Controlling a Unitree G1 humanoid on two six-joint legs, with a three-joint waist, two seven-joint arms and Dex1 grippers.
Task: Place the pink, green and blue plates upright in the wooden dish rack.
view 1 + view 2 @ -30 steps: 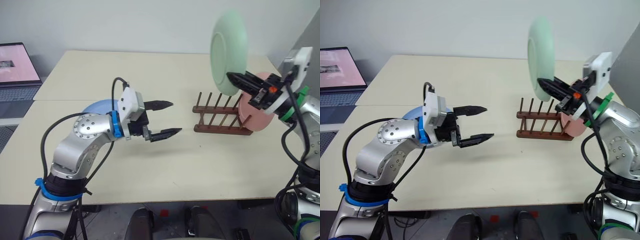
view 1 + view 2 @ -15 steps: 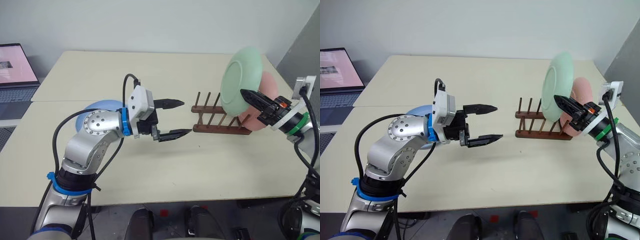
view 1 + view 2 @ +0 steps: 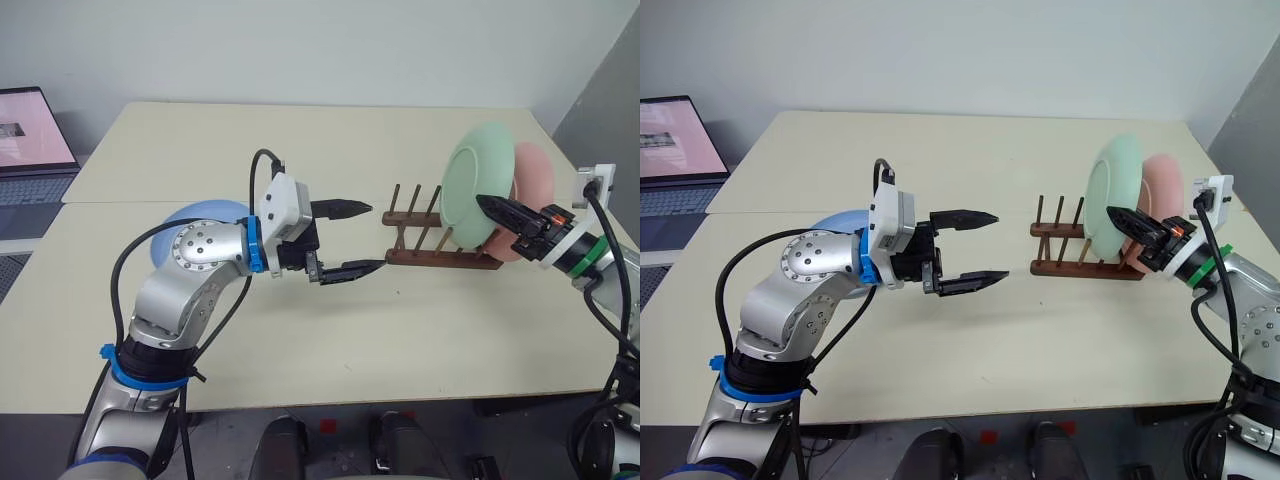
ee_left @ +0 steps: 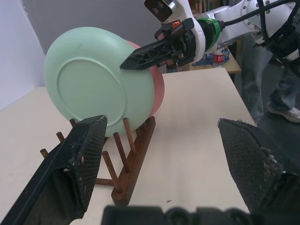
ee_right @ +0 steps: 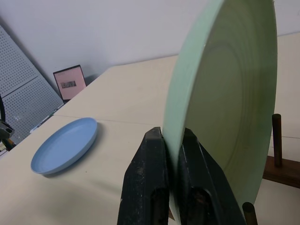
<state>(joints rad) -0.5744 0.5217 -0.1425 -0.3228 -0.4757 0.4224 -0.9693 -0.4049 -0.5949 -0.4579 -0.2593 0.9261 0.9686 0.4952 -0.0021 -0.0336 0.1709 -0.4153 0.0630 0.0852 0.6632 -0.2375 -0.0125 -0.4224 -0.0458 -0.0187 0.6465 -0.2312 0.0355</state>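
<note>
While the right gripper [image 3: 492, 206] pinches the green plate's [image 3: 477, 193] rim at right of frame, that plate stands upright in the wooden dish rack [image 3: 440, 243] against the pink plate [image 3: 533, 199]. At centre, the left gripper [image 3: 352, 239] hangs wide open and empty, with the blue plate [image 3: 192, 215] flat on the surface [image 3: 330, 330] at left.

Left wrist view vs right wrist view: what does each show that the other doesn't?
Left wrist view: the pink plate behind the green one, the open left gripper, and a person's legs past the table. Right wrist view: the blue plate lying flat and a laptop. Both: the green plate pinched in the right gripper at the wooden dish rack.
</note>
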